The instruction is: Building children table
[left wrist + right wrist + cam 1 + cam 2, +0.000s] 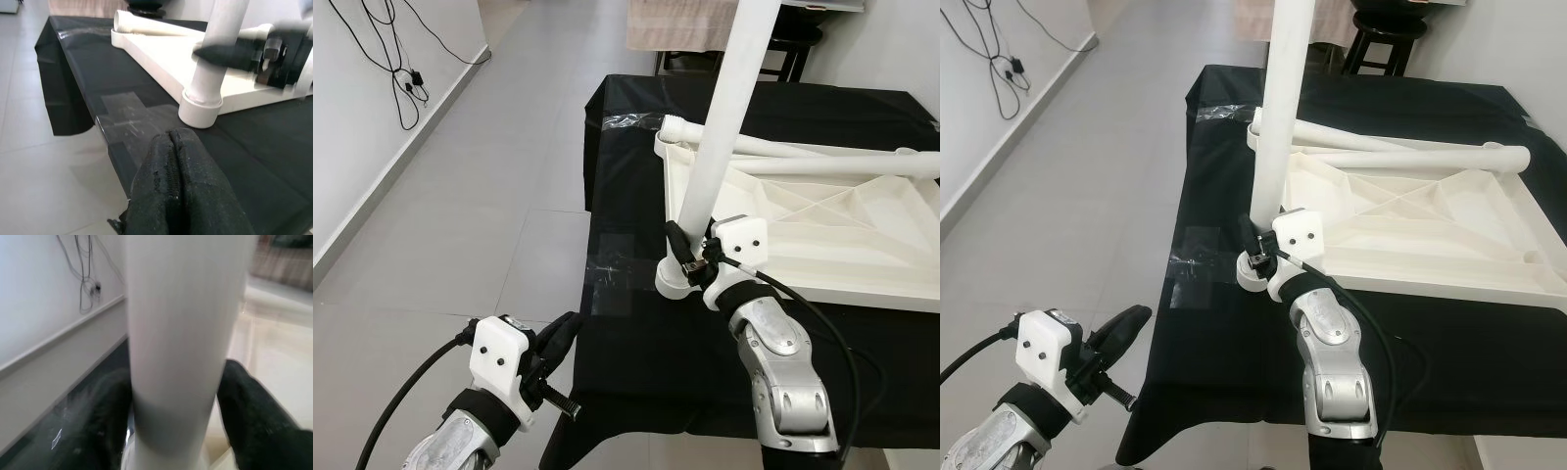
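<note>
Black cloth covers the work table, which stands on a grey tiled floor. On it lies an upturned white tabletop, with one white leg standing upright in its near corner socket. The right gripper clasps that leg just above the socket, a black finger on each side of it. Two more loose legs lie beyond it across the tabletop. The left gripper, fingers pressed together, hovers near the cloth's edge, apart from the socket.
</note>
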Robot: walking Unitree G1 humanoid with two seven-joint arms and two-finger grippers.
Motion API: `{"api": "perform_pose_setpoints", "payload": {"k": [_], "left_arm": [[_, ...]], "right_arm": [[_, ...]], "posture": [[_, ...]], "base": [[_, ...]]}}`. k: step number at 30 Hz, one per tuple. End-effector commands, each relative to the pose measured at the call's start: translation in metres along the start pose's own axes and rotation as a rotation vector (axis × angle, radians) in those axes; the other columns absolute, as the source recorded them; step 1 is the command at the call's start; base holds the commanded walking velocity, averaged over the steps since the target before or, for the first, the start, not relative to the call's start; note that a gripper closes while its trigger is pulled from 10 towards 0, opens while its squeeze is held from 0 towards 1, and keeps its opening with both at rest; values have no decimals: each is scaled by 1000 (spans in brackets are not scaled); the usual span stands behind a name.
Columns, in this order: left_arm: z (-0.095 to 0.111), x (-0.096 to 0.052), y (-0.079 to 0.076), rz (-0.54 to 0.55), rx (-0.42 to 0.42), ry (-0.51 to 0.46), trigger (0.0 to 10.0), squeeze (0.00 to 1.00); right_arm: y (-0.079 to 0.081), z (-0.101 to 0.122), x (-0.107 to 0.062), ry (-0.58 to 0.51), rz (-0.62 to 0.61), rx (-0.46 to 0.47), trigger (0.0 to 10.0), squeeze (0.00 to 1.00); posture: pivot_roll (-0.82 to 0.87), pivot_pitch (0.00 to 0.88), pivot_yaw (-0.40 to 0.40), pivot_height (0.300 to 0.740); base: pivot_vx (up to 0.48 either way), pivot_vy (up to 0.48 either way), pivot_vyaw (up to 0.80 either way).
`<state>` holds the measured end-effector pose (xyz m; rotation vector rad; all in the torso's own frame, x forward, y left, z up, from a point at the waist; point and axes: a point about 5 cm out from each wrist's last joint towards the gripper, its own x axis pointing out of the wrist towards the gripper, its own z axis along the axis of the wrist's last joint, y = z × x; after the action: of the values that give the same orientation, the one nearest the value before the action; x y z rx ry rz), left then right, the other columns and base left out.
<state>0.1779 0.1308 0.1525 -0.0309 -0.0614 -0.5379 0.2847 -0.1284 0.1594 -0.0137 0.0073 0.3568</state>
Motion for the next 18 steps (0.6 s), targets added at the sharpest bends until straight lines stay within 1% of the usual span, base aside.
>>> {"api": "perform_pose_setpoints", "payload": {"k": [1,2,3,4,5,6,7,8,9,10,11,12,13,14,16,17,18], "left_arm": [[-3,-1,-1,-7,-2,25,10000,0],[-4,-1,-1,-7,-2,25,10000,0],[-4,-1,-1,-7,-2,25,10000,0],[-4,0,-1,-8,-3,25,10000,0],[-4,0,-2,-8,-4,24,10000,0],[-4,0,-2,-9,-4,24,10000,0],[-4,1,-2,-9,-5,23,10000,0],[-4,1,-2,-9,-5,23,10000,0],[-4,1,-2,-8,-6,23,10000,0],[-4,1,-2,-8,-6,22,10000,0],[-4,1,-2,-8,-6,22,10000,0],[-4,1,-2,-9,-7,22,10000,0],[-4,1,-2,-9,-7,23,10000,0],[-4,1,-2,-9,-7,23,10000,0],[-5,1,-3,-9,-8,23,10000,0],[-5,1,-3,-9,-8,23,10000,0],[-5,1,-3,-9,-8,23,10000,0]], "right_arm": [[1,1,-1,-14,33,34,10000,1000],[8,13,1,-82,170,64,10000,1000],[8,13,1,-82,170,64,10000,1000],[5,21,1,-120,305,44,10000,0],[-5,26,2,-125,412,16,10000,0],[-17,31,3,-129,489,-17,10000,0],[-26,34,4,-128,521,-36,10000,0],[-26,34,4,-128,521,-36,10000,0],[-36,37,7,-124,540,-53,10000,0],[-41,39,8,-122,548,-63,10000,0],[-41,39,8,-122,548,-63,10000,0],[-50,40,12,-85,631,-87,10000,0],[-53,40,15,-64,662,-104,10000,0],[-53,40,15,-64,662,-104,10000,0],[-58,43,24,-56,690,-108,10000,0],[-60,46,29,-62,695,-96,0,0],[-61,48,32,-67,699,-89,0,0]], "posture": [[124,160,-69,740],[127,157,-69,740],[127,157,-69,740],[133,152,-73,740],[138,151,-77,740],[137,151,-78,740],[137,151,-78,740],[137,151,-78,740],[137,151,-77,740],[137,151,-77,740],[137,151,-77,740],[136,150,-75,740],[139,148,-70,740],[139,148,-70,740],[143,146,-72,740],[146,146,-76,740],[146,146,-76,740]], "base": [[0,0,0],[0,0,0],[0,0,0],[0,0,0],[0,0,0],[0,0,0],[0,0,0],[0,0,0],[0,0,0],[0,0,0],[0,0,0],[0,0,0],[0,0,0],[0,0,0],[0,0,0],[0,0,0],[0,0,0]]}}
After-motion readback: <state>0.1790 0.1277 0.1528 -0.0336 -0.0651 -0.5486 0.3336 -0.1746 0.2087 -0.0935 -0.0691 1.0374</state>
